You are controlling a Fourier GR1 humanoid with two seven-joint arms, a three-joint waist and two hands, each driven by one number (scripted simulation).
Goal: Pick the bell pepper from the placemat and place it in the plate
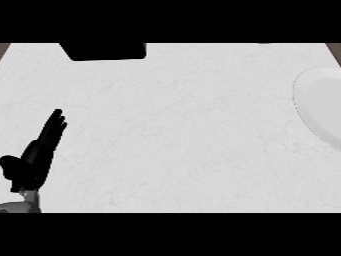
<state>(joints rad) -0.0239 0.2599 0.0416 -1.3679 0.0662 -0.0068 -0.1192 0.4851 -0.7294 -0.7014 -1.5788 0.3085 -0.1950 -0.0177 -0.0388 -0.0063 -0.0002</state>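
White marble counter (173, 140) seen from above; left hand (36, 155) rested lower left, fingers straight, holding nothing; white plate (328, 110) cut by right edge

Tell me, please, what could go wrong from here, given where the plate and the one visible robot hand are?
1. The plate lies at the counter's right edge, partly cut off by the view, so a placement there may be hard to judge.
2. No bell pepper shows in this view, and only part of a dark mat shows at the top edge, so the pick target may need finding first.
3. Only the left robot hand shows, open at lower left, far across from the plate.
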